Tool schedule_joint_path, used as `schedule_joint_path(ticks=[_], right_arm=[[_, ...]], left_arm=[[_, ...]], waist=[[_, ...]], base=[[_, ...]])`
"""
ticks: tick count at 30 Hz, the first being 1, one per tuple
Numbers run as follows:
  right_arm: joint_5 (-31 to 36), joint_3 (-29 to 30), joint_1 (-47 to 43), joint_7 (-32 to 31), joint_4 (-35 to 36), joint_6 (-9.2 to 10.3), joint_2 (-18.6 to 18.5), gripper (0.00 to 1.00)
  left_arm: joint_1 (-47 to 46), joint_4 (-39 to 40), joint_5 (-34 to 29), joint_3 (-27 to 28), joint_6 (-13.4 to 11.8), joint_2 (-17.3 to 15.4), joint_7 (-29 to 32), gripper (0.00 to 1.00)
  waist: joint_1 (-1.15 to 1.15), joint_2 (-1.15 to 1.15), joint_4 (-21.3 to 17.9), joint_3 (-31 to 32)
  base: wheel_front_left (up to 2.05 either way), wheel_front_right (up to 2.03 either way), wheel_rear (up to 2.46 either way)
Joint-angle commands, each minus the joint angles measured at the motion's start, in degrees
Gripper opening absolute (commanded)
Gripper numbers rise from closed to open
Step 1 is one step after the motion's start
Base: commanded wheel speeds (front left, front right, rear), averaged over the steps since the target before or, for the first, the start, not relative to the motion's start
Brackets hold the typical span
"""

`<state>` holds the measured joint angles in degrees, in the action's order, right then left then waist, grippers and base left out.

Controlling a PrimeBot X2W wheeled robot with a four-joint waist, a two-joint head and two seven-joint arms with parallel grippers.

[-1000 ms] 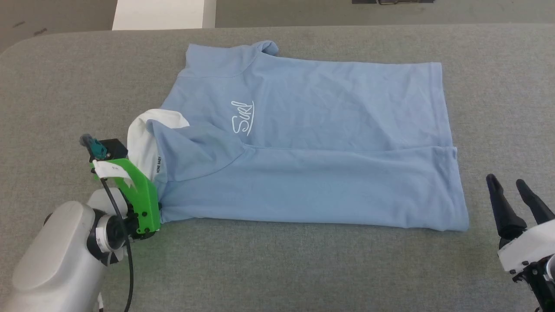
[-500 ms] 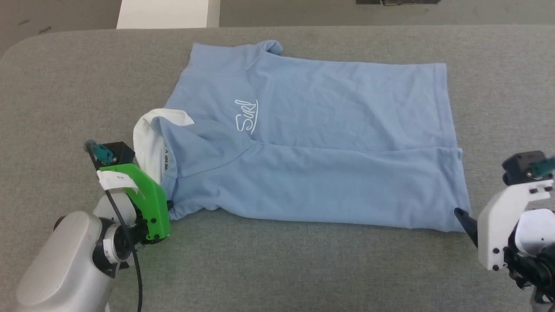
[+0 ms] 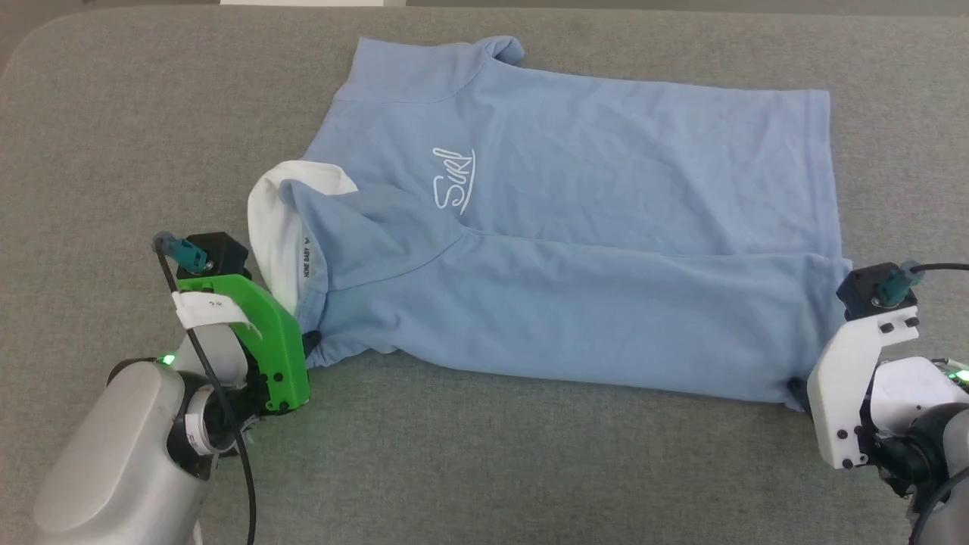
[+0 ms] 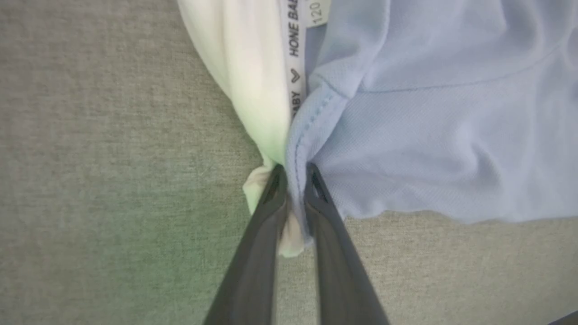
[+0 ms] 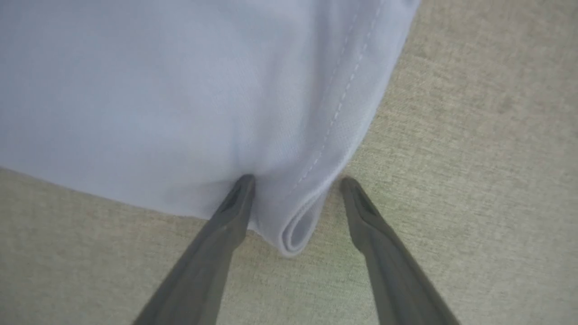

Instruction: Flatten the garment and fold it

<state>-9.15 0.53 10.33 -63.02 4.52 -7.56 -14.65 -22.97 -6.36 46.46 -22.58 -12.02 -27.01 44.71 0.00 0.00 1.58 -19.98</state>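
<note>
The garment (image 3: pixel 606 227), a light blue polo with a white "Surf" script (image 3: pixel 453 178), lies sideways on the grey table. Its white collar (image 3: pixel 276 219) points left and its hem is at the right. The near long side is folded over the body. My left gripper (image 3: pixel 310 341) is at the near left corner, shut on bunched collar and shoulder fabric; the left wrist view shows both fingers (image 4: pixel 295 169) pinching that seam. My right gripper (image 3: pixel 795 390) is at the near right hem corner. It stands open (image 5: pixel 295 180) with the doubled hem edge (image 5: pixel 298 230) between its fingers.
The grey cloth-covered table (image 3: pixel 492 469) has bare surface in front of the shirt and to its left. Its rounded far left corner (image 3: pixel 23 45) borders the floor. The far sleeve (image 3: pixel 503 49) is curled at the shirt's back edge.
The head camera has tilted, shifting the whole picture. My right gripper swung from fingers-up at the right down to the hem corner. The shirt's near left corner has bunched at the left gripper.
</note>
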Motion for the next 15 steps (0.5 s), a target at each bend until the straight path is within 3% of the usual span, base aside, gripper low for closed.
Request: schedule_joint_path(ticks=[1,2,3,4,5,15], right_arm=[[-0.51,-1.48,-0.29,-0.27,-2.44,0.08,0.24,1.0],[-0.79,-1.69,-0.25,-0.51,-2.76,0.08,0.04,1.0],[-1.13,-1.74,-0.19,-0.81,-3.05,0.08,-0.22,0.48],[-1.46,-1.74,-0.07,-0.86,-3.11,0.08,-0.46,0.3],[-1.87,-1.59,0.22,-0.43,-2.97,0.08,-0.79,0.0],[-5.07,2.43,1.71,1.3,-0.71,0.08,-1.8,0.0]], left_arm=[[0.43,-1.21,0.89,-0.51,0.39,1.08,-0.24,0.0],[0.44,-1.32,0.95,-0.54,0.49,1.12,-0.31,0.0],[0.52,-1.46,1.23,-0.49,0.62,1.27,-0.34,0.0],[0.57,-1.52,1.46,-0.37,0.74,1.41,-0.53,0.0],[0.66,-1.63,1.61,-0.34,0.88,1.48,-0.67,0.0],[1.89,-0.79,4.16,2.32,2.23,1.78,-3.78,0.0]], waist=[[0.0,0.0,0.41,-0.43],[0.0,0.0,0.47,-0.48],[0.0,0.0,0.53,-0.46],[0.0,0.0,0.57,-0.39],[0.0,0.0,0.59,-0.26],[0.0,0.0,0.18,3.51]], base=[[0.0,0.0,0.0],[0.0,0.0,0.0],[0.0,0.0,0.0],[0.0,0.0,0.0],[0.0,0.0,0.0],[0.0,0.0,0.0]])
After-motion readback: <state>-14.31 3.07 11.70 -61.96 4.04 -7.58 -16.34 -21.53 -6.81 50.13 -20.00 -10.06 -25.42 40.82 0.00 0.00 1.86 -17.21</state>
